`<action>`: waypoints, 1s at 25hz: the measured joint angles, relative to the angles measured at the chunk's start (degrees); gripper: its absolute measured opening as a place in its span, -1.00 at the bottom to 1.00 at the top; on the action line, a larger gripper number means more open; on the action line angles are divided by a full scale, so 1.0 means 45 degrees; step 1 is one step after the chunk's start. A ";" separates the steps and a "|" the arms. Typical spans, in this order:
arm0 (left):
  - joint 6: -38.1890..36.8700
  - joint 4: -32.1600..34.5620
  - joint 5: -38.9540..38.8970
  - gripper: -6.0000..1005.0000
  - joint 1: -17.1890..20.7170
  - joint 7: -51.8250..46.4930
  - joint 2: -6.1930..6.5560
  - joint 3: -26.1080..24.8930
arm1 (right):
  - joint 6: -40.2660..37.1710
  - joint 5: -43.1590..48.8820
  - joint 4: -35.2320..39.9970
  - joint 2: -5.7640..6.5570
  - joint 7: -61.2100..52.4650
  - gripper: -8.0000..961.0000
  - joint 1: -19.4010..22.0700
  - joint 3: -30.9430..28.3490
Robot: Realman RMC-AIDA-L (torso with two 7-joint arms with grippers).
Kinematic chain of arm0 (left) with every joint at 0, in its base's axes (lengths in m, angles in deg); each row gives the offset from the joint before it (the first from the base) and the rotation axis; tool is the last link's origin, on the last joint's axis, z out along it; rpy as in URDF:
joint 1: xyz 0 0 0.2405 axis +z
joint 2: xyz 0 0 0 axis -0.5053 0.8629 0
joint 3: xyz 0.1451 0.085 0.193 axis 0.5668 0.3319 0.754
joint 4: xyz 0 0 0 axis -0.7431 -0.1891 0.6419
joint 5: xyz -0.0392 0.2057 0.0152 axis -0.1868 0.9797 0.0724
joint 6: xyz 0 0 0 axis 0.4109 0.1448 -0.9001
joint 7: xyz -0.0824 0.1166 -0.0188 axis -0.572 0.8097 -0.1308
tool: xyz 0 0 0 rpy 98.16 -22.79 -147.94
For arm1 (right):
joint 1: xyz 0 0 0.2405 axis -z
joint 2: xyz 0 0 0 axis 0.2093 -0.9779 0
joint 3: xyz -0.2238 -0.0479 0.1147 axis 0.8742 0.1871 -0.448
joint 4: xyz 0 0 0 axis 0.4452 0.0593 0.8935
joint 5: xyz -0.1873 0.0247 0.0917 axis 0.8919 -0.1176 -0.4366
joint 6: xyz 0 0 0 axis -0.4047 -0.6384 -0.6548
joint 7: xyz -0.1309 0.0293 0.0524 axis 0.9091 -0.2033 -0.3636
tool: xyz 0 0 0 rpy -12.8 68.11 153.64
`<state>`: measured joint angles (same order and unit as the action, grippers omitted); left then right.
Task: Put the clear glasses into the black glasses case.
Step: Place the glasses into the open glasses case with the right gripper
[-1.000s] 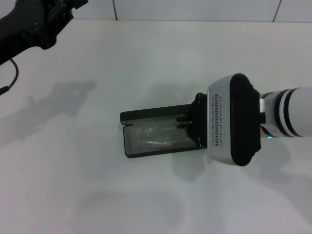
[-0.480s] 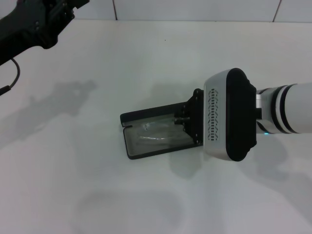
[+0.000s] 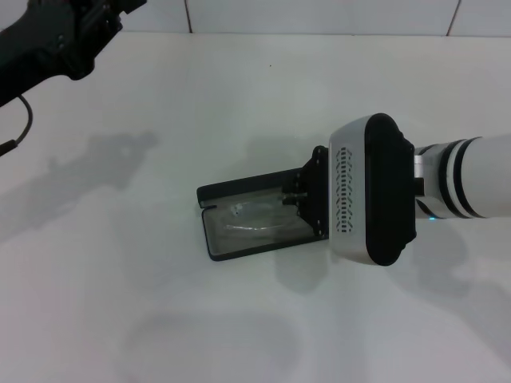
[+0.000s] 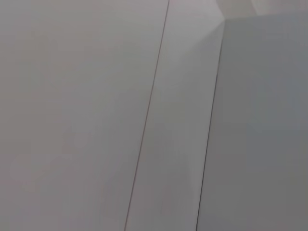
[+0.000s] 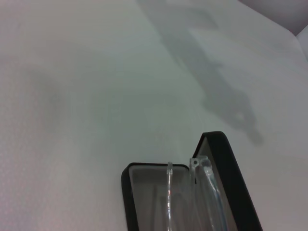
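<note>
Head view: clear glasses (image 3: pixel 254 222) inside black glasses case (image 3: pixel 209 239), at right jaws.

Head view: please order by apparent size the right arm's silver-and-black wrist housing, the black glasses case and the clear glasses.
1. Wrist housing, though it is nearer the camera.
2. Black glasses case.
3. Clear glasses, inside the open case.

A plain white table (image 3: pixel 239 96) fills the head view, with a tiled wall behind its far edge. One thing lies directly on it: the black glasses case (image 3: pixel 214 239), open near the middle, lid laid back toward the far side, grey lining showing.
</note>
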<state>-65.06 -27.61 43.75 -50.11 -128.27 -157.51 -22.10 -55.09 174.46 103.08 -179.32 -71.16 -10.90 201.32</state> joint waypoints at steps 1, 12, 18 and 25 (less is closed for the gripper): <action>0.0001 0.0000 -0.0003 -0.89 0.0002 0.0003 0.0000 -0.0001 | 0.0000 0.0000 0.0000 0.0000 0.0000 -0.86 0.0000 0.0000; 0.0017 0.0000 -0.0015 -0.89 -0.0043 0.0016 0.0000 0.0000 | -0.0100 0.0124 0.0070 0.0019 -0.0022 -0.86 -0.0012 0.0031; 0.0018 0.0030 -0.0068 -0.89 0.0022 0.0016 0.0014 -0.0001 | -0.0259 0.0124 0.0267 0.0032 -0.0015 -0.84 -0.0012 0.0060; 0.0018 0.0053 -0.0106 -0.89 0.0050 0.0016 0.0020 -0.0001 | -0.0385 0.0119 0.0385 0.0022 -0.0042 -0.76 0.0039 -0.0016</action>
<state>-64.98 -27.37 43.27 -49.88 -128.20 -157.42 -22.11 -56.82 174.99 104.81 -179.22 -71.35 -10.72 201.25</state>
